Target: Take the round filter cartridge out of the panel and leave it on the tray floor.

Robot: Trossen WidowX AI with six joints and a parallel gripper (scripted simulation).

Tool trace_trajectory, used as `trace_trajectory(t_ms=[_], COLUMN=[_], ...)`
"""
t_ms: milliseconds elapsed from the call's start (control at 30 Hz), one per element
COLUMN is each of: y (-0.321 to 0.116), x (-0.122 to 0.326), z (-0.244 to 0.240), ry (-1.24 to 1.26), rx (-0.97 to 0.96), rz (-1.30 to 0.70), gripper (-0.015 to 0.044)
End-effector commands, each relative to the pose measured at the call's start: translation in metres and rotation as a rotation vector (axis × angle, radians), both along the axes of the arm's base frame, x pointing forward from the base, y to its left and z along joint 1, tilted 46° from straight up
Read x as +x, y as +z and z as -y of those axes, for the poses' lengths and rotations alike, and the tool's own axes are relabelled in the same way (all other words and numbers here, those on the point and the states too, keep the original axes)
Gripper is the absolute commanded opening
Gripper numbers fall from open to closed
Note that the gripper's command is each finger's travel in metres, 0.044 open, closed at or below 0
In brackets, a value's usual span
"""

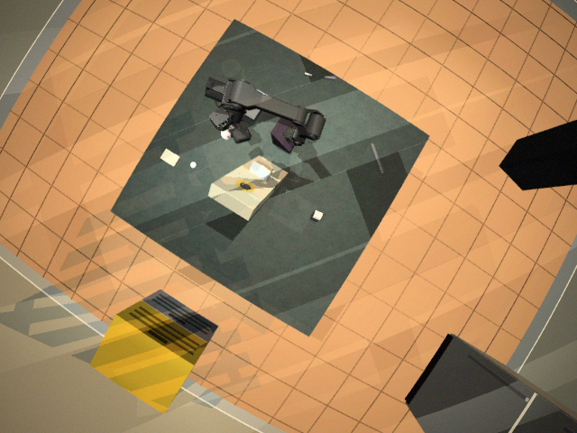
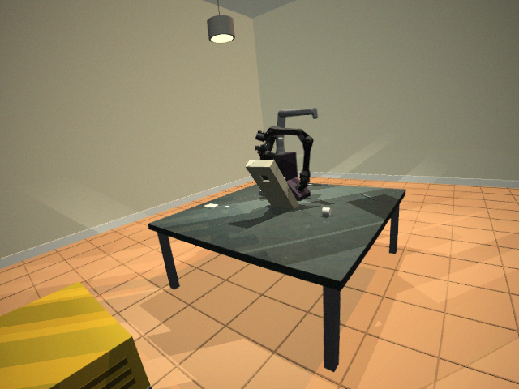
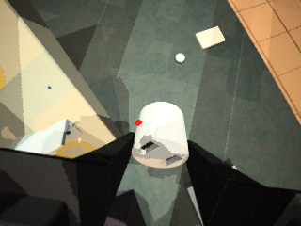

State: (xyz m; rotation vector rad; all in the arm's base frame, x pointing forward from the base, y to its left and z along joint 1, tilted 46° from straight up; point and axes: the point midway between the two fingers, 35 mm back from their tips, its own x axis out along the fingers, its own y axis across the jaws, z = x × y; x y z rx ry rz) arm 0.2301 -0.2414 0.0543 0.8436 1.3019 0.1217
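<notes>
My gripper (image 3: 160, 140) is shut on the white round filter cartridge (image 1: 225, 134) (image 3: 162, 120). The cartridge is out of the panel, above the table, with its two dark slots toward the wrist camera and a red mark on its side. The cream service panel (image 1: 229, 201) (image 2: 274, 184) (image 3: 71, 101) leans on the table beside it, with an empty dark hole inside a yellow ring (image 1: 251, 188). The tray (image 1: 252, 114) is mostly hidden under the arm in the top view. In the exterior view the fingertips and cartridge are hidden.
A cream block (image 1: 169, 157) (image 2: 211, 205) (image 3: 211, 38) and a small white disc (image 1: 193, 164) (image 3: 180, 58) lie on the table to one side of the panel. A white cylinder (image 1: 317, 216) (image 2: 326, 211) lies on the other side. A thin grey rod (image 1: 377, 158) lies farther off.
</notes>
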Motion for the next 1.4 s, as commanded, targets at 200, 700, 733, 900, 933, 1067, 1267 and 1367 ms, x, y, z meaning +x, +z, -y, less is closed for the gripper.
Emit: trace_trajectory(t_ms=[200, 700, 733, 900, 933, 1067, 1267, 1367], y=[-0.048, -0.075, -0.080, -0.104, -0.108, -0.125, -0.148, -0.158], x=[-0.040, -0.069, -0.075, -0.105, -0.111, -0.134, -0.169, -0.186], z=[0.045, 0.061, 0.062, 0.061, 0.060, 0.056, 0.046, 0.039], ry=[-0.327, -0.486, -0.501, -0.573, -0.587, -0.645, -0.731, -0.773], rx=[-0.079, -0.120, -0.124, -0.143, -0.147, -0.160, -0.179, -0.186], rz=[-0.287, -0.409, -0.423, -0.493, -0.507, -0.564, -0.650, -0.693], gripper=[0.0000, 0.0000, 0.0000, 0.0000, 0.0000, 0.0000, 0.0000, 0.0000])
